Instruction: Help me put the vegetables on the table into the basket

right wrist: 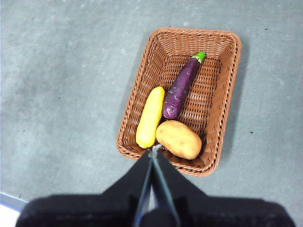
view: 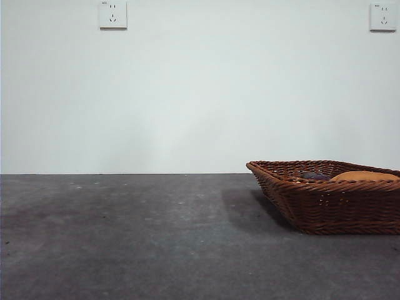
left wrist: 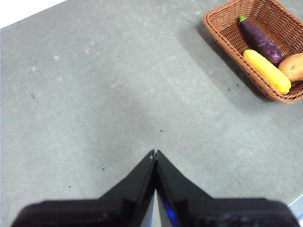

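Note:
The woven brown basket (right wrist: pixel 142 82) stands on the grey table (right wrist: pixel 57 94), at the right in the front view (view: pixel 325 206). Inside it lie the yellow corn cob (right wrist: pixel 150 117), the orange-brown potato (right wrist: pixel 179 139) and the dark purple oblong vegetable with a green stem (right wrist: pixel 181 89). All three also show in the left wrist view: corn (left wrist: pixel 267 71), potato (left wrist: pixel 293 66), purple one (left wrist: pixel 259 39), in the basket (left wrist: pixel 222 30). My right gripper (right wrist: pixel 154 150) is shut and empty, high above the basket's near rim. My left gripper (left wrist: pixel 155 153) is shut and empty, above bare table away from the basket.
Two wall sockets (view: pixel 113 14) (view: pixel 382 16) sit high on the white wall behind the table. In the front view only the potato's top (view: pixel 365 177) and a bit of the purple vegetable (view: pixel 315 177) show above the basket rim. No arm shows there.

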Controlling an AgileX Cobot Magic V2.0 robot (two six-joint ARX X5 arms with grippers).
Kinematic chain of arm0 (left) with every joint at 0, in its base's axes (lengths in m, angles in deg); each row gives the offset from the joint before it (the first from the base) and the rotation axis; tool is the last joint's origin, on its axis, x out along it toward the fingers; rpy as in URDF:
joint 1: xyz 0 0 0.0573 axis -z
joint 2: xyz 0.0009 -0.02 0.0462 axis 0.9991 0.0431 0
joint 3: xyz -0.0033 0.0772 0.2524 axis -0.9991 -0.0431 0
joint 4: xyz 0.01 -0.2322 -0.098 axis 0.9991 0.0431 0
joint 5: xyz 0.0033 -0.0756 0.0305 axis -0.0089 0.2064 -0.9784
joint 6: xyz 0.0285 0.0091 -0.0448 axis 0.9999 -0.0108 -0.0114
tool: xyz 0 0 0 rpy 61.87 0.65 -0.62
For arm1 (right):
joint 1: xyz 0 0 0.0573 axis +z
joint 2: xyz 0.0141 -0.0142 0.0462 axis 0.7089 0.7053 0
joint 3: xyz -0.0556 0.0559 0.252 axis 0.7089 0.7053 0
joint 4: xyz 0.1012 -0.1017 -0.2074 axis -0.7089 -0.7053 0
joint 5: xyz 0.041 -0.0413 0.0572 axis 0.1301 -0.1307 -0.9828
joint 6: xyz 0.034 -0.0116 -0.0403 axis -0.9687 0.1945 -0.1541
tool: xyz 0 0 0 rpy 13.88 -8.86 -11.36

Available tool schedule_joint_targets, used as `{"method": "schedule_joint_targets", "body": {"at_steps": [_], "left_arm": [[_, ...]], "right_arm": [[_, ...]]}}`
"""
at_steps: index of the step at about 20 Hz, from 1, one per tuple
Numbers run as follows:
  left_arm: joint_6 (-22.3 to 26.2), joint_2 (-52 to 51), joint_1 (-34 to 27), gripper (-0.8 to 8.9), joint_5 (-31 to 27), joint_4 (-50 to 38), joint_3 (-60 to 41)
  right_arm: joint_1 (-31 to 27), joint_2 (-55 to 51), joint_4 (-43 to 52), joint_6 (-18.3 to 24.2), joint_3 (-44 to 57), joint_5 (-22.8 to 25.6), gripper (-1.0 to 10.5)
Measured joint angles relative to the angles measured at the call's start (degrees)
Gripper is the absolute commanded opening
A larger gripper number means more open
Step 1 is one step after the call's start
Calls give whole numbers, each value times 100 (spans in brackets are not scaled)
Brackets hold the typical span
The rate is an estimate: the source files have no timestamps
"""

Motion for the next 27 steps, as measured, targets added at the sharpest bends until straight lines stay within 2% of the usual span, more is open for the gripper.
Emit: {"method": "schedule_joint_targets", "body": {"at_steps": [6, 17, 22, 27], "left_arm": [[0, 0, 0, -4, -2, 0, 0], [2, 2, 0, -3, -26, -11, 0], [136, 15, -2, -3, -304, -337, 0], [221, -63, -195, -3, -522, -1370, -2]], "right_arm": [[-2, 50, -2, -212, 0, 63, 1], [-2, 420, -2, -236, 0, 647, 1], [-2, 586, -2, -238, 0, 721, 1], [-2, 647, -2, -236, 0, 820, 1]]}}
